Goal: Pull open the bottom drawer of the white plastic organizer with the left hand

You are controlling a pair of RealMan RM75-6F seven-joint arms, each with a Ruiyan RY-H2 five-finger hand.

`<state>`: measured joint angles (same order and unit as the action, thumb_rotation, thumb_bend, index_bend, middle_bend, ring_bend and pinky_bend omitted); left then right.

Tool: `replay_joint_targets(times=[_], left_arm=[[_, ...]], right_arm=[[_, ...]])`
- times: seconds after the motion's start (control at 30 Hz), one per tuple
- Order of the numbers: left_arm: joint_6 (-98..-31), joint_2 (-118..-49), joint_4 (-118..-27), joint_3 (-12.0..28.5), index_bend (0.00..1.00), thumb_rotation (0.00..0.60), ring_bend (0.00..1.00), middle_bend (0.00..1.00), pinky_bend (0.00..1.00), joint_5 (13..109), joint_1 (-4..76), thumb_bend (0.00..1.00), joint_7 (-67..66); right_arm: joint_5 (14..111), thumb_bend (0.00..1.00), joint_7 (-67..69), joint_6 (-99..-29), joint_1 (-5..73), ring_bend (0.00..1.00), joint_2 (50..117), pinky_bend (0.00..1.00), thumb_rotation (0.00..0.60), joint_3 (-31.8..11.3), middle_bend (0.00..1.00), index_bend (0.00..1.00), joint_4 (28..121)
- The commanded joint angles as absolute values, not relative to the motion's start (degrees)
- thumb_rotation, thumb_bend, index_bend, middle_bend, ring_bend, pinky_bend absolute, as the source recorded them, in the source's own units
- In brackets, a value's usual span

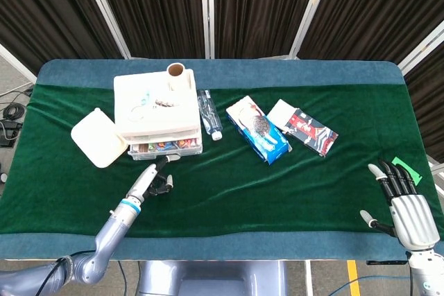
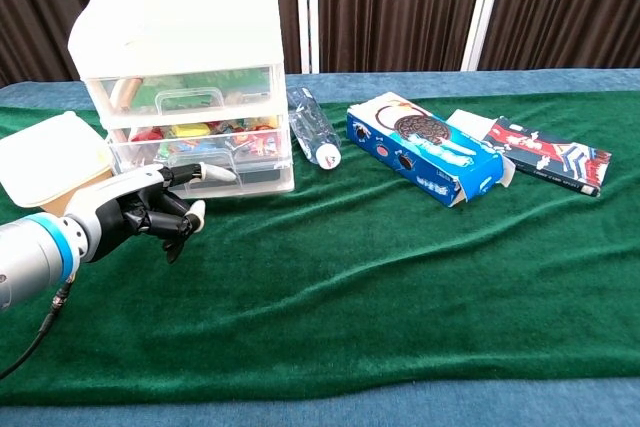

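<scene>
Though set well back toward ten o'clock on the table, seems already part open: see the organizer with its middle drawer standing proud of the body toward six o'clock, coloured contents showing from above. Just at six o'clock of that drawer front, note the left hand, one finger stretched onto the handle and the rest curled in; cannot tell whether hooked behind the handle or merely laid on it. Far off at four o'clock, by the near edge, find the right hand, released, fingers spread, holding nothing. Likely trouble from here: slipping off the handle, if only touching it; dragging the whole light organizer across the cloth instead of sliding the drawer, with nothing bracing the body; drawing the drawer clean out and spilling it, if pulled too far. Watch the white box close at nine o'clock and the bottle just beside at three o'clock, either liable to be nudged should the organizer twist. Toward six o'clock, only bare cloth down to the near edge: ample room for a straight pull. Further out at three o'clock, cookie box and packet, well apart from the work.
</scene>
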<state>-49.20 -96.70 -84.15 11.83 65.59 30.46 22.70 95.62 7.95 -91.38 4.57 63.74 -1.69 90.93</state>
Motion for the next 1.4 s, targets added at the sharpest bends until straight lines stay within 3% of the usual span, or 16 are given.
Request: replay_joint_targets(times=[0.03,0.37,0.6,0.77,1.13,1.4], left_arm=[[-49.29,-96.7,-84.29,11.73,0.16,0.6,0.78,0.91,0.67,65.82,30.39,0.75,22.86],[-54.4,-96.21,-85.6,8.17,0.16,0.6,0.78,0.91,0.66,71.34,28.24,0.74,19.98],[-69.09,-98.09,-87.97,4.64,0.13,0.6,0.78,0.91,0.66,76.96,24.37,0.74,-1.62],[-71.83,-97.08,-92.23,4.42,0.1,0.6,0.78,0.91,0.66,77.58,23.79,0.74,-9.96],[-76.63,-97.06,-95.78,6.93,0.11,0.6,0.78,0.91,0.66,77.13,22.79,0.74,-17.94],[-74.56,-97.17,-97.93,12.36,0.1,0.6,0.78,0.91,0.66,65.34,24.28,0.74,-28.43]], right_arm=[[95.61,0.09,7.9,-91.29,4.59,0.0,63.81,0.0,0.6,-1.68,0.0,0.09,90.88],[95.51,0.09,8.22,-91.5,4.53,0.0,63.67,0.0,0.6,-1.8,0.0,0.09,90.88],[95.7,0.09,7.67,-91.35,4.5,0.0,63.77,0.0,0.6,-1.6,0.0,0.09,91.12],[95.66,0.09,7.65,-91.46,4.44,0.0,63.68,0.0,0.6,-1.65,0.0,0.09,91.29],[95.54,0.09,7.84,-91.38,4.43,0.0,63.57,0.0,0.6,-1.67,0.0,0.09,91.33],[95.46,0.09,7.77,-91.25,4.47,0.0,63.59,0.0,0.6,-1.71,0.0,0.09,91.34]])
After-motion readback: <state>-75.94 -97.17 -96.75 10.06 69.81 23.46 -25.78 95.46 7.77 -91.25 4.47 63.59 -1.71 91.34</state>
